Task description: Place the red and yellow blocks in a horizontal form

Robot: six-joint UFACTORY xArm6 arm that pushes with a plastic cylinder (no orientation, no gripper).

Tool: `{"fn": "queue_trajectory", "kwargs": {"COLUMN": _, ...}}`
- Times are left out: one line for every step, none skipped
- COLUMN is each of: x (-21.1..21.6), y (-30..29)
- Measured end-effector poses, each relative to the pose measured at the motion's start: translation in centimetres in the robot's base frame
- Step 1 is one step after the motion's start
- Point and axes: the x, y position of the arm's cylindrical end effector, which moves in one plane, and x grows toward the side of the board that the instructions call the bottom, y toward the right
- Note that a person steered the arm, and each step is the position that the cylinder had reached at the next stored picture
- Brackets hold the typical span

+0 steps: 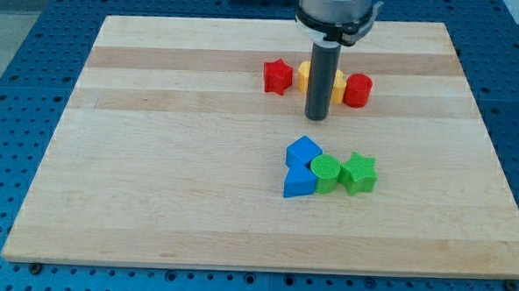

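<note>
A red star block [277, 76] lies near the view's top centre. To its right sit two yellow blocks, one [303, 74] and another [337, 86], both partly hidden behind my rod. A red cylinder [357, 90] stands at the right end of this row. My tip [318, 117] rests on the board just below the two yellow blocks, right of the red star and left of the red cylinder. I cannot tell if the rod touches the yellow blocks.
A blue block [303, 152] and a blue triangular block [298, 181] sit below my tip, with a green cylinder [325, 173] and a green star [358, 173] to their right. The wooden board [154, 158] lies on a blue pegboard.
</note>
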Motion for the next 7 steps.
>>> {"fn": "queue_trajectory", "kwargs": {"x": -0.1, "y": 2.9}}
{"fn": "queue_trajectory", "kwargs": {"x": -0.1, "y": 2.8}}
{"fn": "queue_trajectory", "kwargs": {"x": -0.6, "y": 2.7}}
{"fn": "queue_trajectory", "kwargs": {"x": -1.4, "y": 2.7}}
{"fn": "queue_trajectory", "kwargs": {"x": -2.1, "y": 2.7}}
{"fn": "queue_trajectory", "kwargs": {"x": -2.4, "y": 2.7}}
{"fn": "queue_trajectory", "kwargs": {"x": -2.6, "y": 2.7}}
